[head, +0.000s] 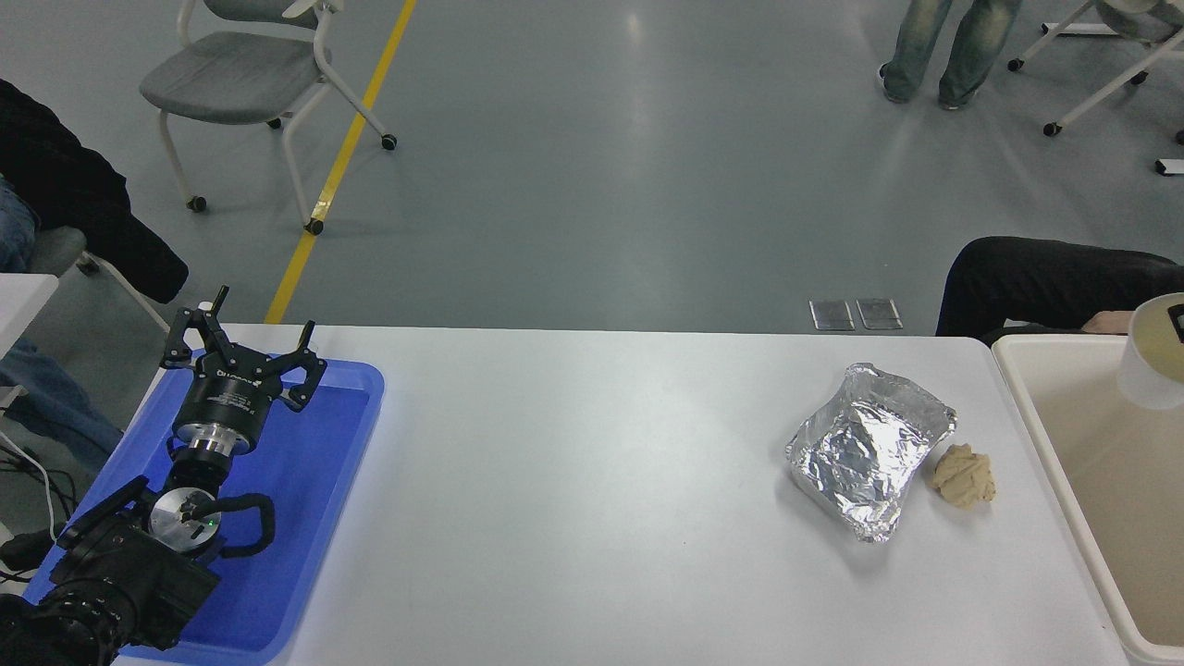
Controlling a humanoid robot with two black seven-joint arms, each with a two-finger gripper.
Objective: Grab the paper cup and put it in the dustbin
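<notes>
The paper cup (1150, 356) is at the right edge of the head view, tilted with its cream inside showing, in the air over the dustbin (1036, 407). Only a black sliver of my right gripper (1177, 321) shows at the cup's rim, and it holds the cup there. The rest of the right arm is out of view. The cream-beige dustbin stands against the table's right end, and its inside looks empty. My left gripper (242, 347) is parked at the lower left over the blue tray, with its fingers spread open and empty.
A shiny foil container (869, 449) lies on the white table's right part, with a small tan lump (964, 475) beside it, near the dustbin. The flat blue tray (319, 481) lies at the left. A person's dark-clad leg (1045, 282) rests beyond the far right corner.
</notes>
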